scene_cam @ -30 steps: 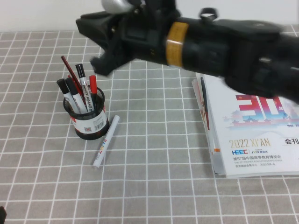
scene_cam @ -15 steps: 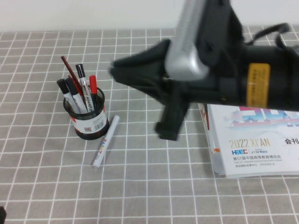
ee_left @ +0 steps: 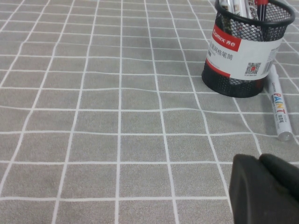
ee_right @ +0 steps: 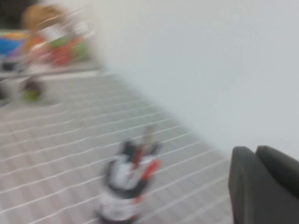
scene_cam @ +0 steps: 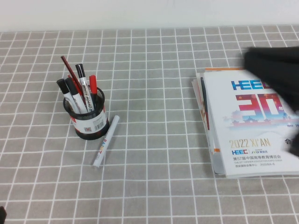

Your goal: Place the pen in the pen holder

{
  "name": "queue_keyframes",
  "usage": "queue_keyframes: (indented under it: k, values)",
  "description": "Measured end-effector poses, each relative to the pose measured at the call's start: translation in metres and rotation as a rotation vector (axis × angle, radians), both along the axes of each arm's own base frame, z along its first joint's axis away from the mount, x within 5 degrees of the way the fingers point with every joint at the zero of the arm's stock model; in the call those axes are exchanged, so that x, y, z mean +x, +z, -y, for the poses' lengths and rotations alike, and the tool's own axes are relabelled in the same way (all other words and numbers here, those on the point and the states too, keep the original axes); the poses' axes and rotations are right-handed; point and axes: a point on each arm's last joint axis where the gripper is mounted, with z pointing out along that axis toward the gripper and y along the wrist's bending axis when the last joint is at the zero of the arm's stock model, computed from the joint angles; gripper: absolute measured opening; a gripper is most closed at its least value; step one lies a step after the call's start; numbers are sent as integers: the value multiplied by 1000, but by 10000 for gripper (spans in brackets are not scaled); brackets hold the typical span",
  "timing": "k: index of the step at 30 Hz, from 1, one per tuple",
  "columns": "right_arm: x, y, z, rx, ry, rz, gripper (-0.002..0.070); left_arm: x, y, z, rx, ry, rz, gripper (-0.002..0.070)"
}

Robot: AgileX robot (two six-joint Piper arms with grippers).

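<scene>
The pen [scene_cam: 82, 85] stood in the pen holder [scene_cam: 88, 122]; task looked done. Left tool [ee_left: 264, 189] and right tool [ee_right: 264, 184] near the table's right edge looked clenched, empty.

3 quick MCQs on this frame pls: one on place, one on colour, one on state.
1. Where does the white PAINT marker lie?
A. inside the cup
B. on the cloth beside the pen holder
C. on the magazines

2. What colour is the pen holder's mesh?
A. black
B. blue
C. white

3. How does the pen holder stand?
A. tipped over
B. upside down
C. upright with pens in it

Key:
1 B: the PAINT marker lies flat next to the pen holder.
2 A: black mesh in the left wrist view.
3 C: the pen stands in it.

The left gripper is low near it; the right gripper is off to the right.
</scene>
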Motion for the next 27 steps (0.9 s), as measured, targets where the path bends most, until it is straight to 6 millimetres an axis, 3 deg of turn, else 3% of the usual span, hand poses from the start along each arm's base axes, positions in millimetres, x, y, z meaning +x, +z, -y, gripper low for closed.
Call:
queue_keyframes:
  k: [5,10,14,19,27]
  values:
    - [-30,-8,39,81,-198,75,-13,0,0,0,0,0,0,-3]
    - [-39,-37,69,296,-422,-104,-13,0,0,0,0,0,0,-3]
    - [-46,-64,90,176,-597,-197,-13,0,0,0,0,0,0,-3]
    - [-68,-93,108,11,-684,-404,-13,0,0,0,0,0,0,-3]
    - [-90,-139,121,105,-751,-367,-12,0,0,0,0,0,0,-3]
